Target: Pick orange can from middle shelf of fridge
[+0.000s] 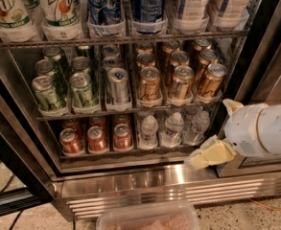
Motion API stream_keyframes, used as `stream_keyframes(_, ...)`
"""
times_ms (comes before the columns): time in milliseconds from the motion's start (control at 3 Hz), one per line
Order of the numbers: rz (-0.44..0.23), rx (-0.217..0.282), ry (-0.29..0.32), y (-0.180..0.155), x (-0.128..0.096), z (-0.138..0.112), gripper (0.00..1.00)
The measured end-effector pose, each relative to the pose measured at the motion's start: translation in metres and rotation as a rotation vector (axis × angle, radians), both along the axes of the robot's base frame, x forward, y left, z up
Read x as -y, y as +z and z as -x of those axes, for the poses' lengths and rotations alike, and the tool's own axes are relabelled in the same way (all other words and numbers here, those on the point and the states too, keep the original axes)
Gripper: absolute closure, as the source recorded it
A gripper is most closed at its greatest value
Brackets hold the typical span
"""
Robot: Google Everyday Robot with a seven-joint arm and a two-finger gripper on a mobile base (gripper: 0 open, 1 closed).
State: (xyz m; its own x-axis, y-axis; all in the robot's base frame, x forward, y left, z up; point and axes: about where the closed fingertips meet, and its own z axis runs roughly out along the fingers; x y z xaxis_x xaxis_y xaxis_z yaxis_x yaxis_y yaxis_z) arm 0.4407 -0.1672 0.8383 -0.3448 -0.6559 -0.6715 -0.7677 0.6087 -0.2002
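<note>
Gripper low right — arm cut by edge, top bottles cropped, rear orange cans half-hidden

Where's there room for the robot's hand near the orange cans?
Only above the orange cans, under the upper rack, and along the bare steel sill, where the gripper hangs at lower right. The middle shelf is packed, can beside can.
</note>
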Motion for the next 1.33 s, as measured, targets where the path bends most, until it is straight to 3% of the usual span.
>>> stream_keyframes(333,-0.087,0.06,-0.097,-0.019,-0.004,0.001,0.03)
stream_keyframes(667,-0.156,0.158,-0.19,-0.025,-0.004,-0.008,0.02)
stream_keyframes(1000,-0.195,0.27,-0.284,-0.019,0.006,-0.028,0.19)
stream_keyframes(1333,-0.227,0.342,-0.326,-0.015,0.012,-0.044,0.37)
